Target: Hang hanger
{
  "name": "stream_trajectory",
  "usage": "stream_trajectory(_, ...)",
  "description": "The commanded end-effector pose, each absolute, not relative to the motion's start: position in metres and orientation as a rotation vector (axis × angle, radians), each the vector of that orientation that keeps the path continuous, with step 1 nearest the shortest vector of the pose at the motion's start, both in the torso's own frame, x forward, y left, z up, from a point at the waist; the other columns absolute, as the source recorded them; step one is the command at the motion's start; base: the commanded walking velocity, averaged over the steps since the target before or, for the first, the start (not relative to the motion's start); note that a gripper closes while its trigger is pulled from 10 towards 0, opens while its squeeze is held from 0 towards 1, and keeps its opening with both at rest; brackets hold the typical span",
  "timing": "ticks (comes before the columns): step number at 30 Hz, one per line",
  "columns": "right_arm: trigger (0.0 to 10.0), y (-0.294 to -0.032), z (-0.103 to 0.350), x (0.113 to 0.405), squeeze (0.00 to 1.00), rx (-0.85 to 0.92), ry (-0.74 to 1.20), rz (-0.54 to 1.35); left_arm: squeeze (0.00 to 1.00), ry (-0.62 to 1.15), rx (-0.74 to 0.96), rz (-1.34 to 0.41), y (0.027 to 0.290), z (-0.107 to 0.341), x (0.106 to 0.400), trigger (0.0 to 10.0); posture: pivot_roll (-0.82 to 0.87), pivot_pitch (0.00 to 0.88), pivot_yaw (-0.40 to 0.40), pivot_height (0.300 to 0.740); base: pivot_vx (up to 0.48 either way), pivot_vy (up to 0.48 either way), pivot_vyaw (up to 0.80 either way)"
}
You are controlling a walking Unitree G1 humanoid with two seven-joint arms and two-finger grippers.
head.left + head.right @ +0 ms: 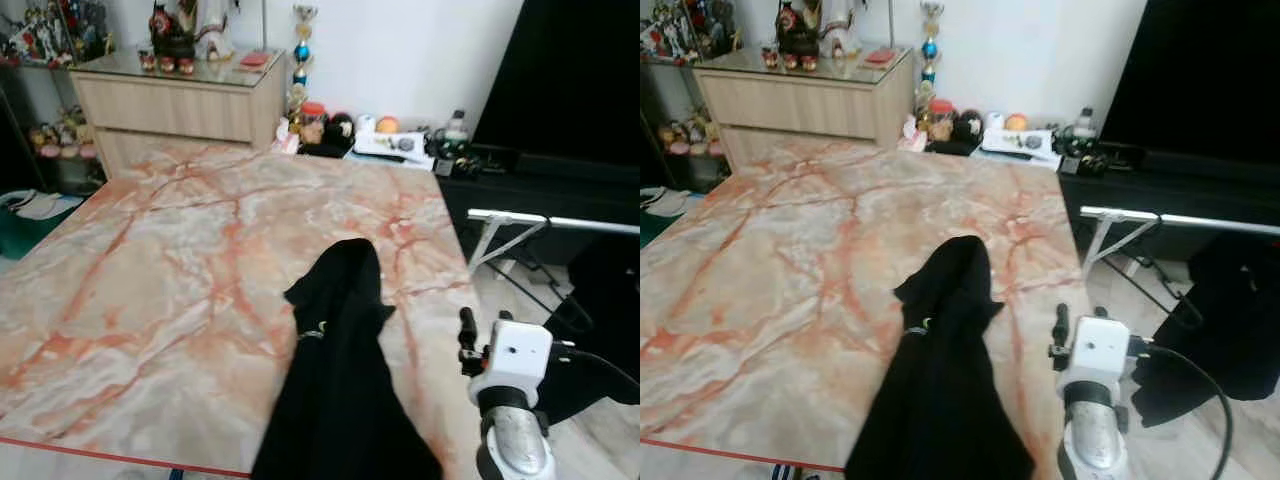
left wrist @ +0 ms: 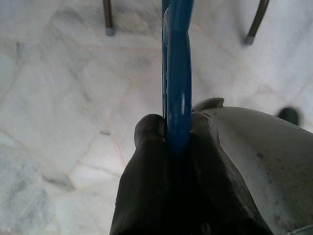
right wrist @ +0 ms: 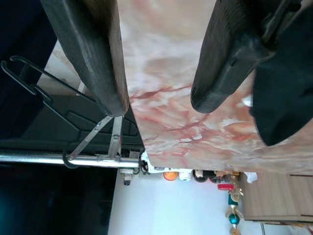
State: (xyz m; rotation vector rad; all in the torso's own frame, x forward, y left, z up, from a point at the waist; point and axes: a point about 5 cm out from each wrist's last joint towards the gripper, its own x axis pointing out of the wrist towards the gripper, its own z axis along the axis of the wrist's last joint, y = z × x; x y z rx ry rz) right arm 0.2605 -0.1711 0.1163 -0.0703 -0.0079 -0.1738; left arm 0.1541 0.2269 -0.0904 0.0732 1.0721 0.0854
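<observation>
- Marble-patterned surface point(image 1: 150, 260), pink-veined, spreads ahead and to the left of my right end effector point(image 3: 159, 100), which is raised at its near right corner.
- Black garment point(image 1: 340, 390) lies on that surface just left of my right end effector, one end trailing off the near edge. It looks soft and limp, so I judge it would sag and slip if lifted by the cloth alone.
- Silver rail point(image 1: 560, 222) runs beyond the surface's far right edge, ahead and to the right of my right end effector. In my right wrist view a dark wire hanger point(image 3: 54, 100) already hangs from it.
- Blue hanger point(image 2: 177, 78) is clamped between the fingers of my left end effector point(image 2: 178, 142), held edge-on over the pale tiled floor point(image 2: 58, 98). It looks like thin, stiff, smooth plastic: light, but I judge it could swivel or slide, so a hold on the bar near the hook seems safest.
- My right end effector's fingers point(image 3: 93, 54) stand apart, holding nothing.
- Head views give the whole layout of surface, garment and rail; the wrist views give my grip on the hanger and the rail's hook up close.
</observation>
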Motion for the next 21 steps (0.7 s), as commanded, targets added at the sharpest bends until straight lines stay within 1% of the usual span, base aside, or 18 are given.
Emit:
stream_trajectory(1,10.0,-0.1768,0.1154,0.2598,0.00,-0.085,-0.005,-0.185,0.00,1.094,0.065,0.075,0.2220,-0.0936,0.1491,10.0,0.12,0.000,-0.014,0.740,0.000,-0.315,0.00)
stream_trajectory(7,10.0,-0.1752,0.1146,0.2603,0.00,-0.116,-0.003,-0.144,0.00,1.094,0.063,0.076,0.2220,-0.0934,0.1498,10.0,0.12,0.000,-0.017,0.740,0.000,-0.312,0.00)
stream_trajectory(12,10.0,-0.1707,0.1148,0.2600,0.00,-0.159,-0.012,-0.099,0.00,1.095,0.063,0.076,0.2221,-0.0933,0.1501,10.0,0.12,0.000,-0.017,0.740,0.000,-0.311,0.80)
stream_trajectory(15,10.0,-0.1702,0.1141,0.2604,0.00,-0.146,-0.009,-0.096,0.00,1.095,0.062,0.075,0.2219,-0.0932,0.1503,10.0,0.12,0.000,-0.017,0.740,0.000,-0.311,0.80)
stream_trajectory(17,10.0,-0.1721,0.1122,0.2604,0.00,-0.115,0.006,-0.119,0.00,1.094,0.061,0.076,0.2219,-0.0932,0.1505,10.0,0.12,0.000,-0.018,0.740,0.000,-0.311,0.00)
stream_trajectory(21,10.0,-0.1754,0.1109,0.2613,0.00,-0.133,0.011,-0.133,0.00,1.094,0.061,0.076,0.2220,-0.0931,0.1505,10.0,0.12,0.000,-0.018,0.740,0.000,-0.311,0.00)
